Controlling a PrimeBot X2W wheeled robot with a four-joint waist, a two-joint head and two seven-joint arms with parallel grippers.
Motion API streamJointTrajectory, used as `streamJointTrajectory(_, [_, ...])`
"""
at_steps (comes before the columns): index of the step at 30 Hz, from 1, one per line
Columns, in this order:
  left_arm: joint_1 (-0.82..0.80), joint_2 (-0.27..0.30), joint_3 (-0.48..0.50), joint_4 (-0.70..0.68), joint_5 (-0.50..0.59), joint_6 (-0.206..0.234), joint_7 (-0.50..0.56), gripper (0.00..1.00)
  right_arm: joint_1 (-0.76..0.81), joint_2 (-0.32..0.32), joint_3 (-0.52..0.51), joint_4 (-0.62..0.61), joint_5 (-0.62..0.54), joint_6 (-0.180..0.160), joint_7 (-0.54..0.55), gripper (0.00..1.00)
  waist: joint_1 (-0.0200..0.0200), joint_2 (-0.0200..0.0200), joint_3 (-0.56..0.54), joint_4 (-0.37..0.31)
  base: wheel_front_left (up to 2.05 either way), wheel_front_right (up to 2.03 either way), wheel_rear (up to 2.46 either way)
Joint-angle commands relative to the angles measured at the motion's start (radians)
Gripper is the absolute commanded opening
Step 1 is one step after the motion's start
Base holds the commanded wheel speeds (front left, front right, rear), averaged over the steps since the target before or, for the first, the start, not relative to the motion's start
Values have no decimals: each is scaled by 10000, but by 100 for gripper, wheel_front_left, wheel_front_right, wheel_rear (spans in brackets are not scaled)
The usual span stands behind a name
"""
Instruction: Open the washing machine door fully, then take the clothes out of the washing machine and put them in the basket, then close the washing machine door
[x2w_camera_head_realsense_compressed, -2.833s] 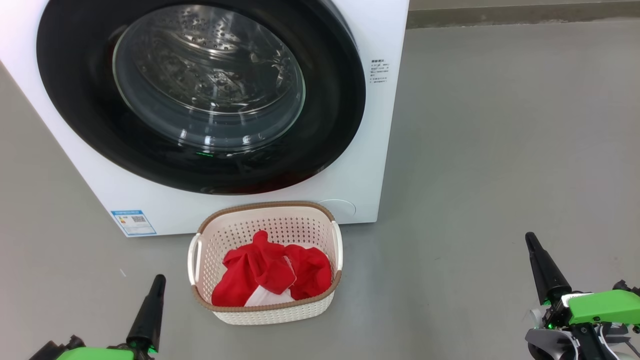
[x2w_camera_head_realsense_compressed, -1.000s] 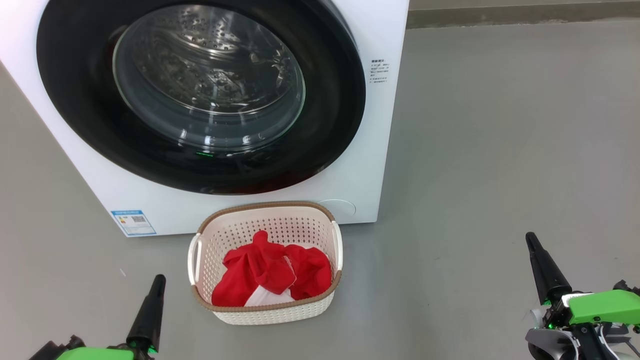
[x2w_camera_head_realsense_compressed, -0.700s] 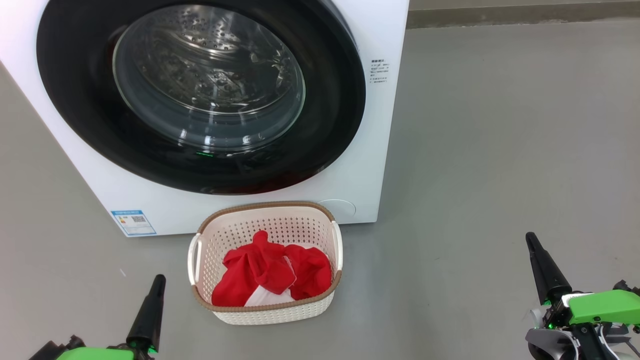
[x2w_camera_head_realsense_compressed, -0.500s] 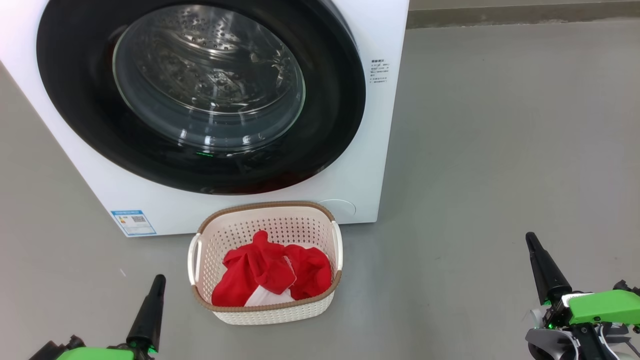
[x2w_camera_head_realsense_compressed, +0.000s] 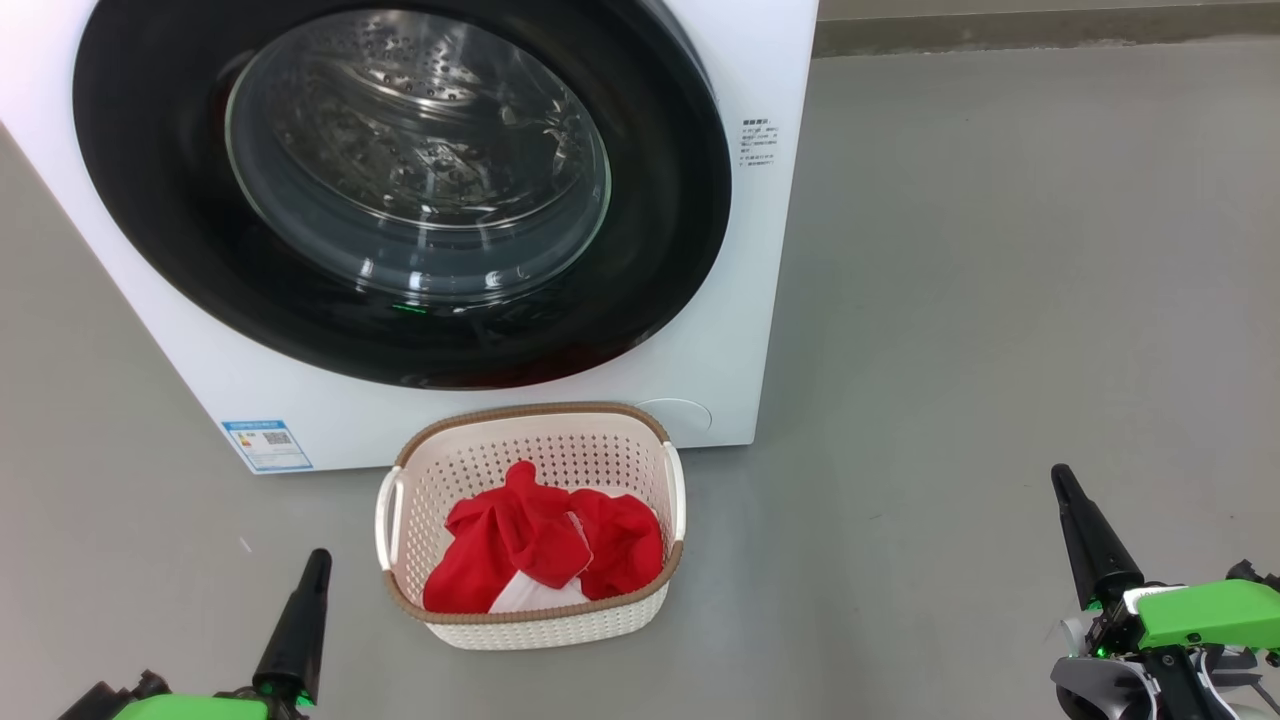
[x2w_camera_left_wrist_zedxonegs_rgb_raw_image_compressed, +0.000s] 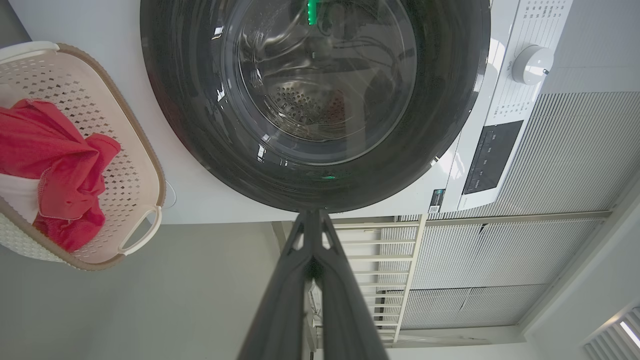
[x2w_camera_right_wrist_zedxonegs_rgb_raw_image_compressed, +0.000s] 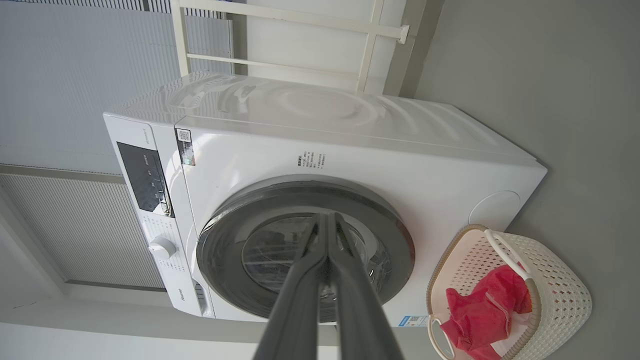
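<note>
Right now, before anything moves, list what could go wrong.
The washing machine door looks closed, but whether it latched cannot be told; it may swing open. The left tool stands near the basket; a forward move could tip it and spill the clothes.

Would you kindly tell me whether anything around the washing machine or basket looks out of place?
Nothing stands out. The washing machine door sits shut against the washing machine, the clothes lie wholly inside the upright basket, and the left hand and right hand are shut, empty, apart from everything.
</note>
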Motion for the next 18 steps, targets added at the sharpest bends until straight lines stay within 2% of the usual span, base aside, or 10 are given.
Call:
streamJointTrajectory(1, [-398, 106, 350, -208, -69, -73, 45, 0, -426, -151, 189, -255, 46, -7, 68, 0, 0, 0, 0, 0, 0, 0, 0])
streamJointTrajectory(18, [-398, 106, 349, -208, -70, -73, 44, 0, -426, -151, 192, -255, 49, -7, 65, 0, 0, 0, 0, 0, 0, 0, 0])
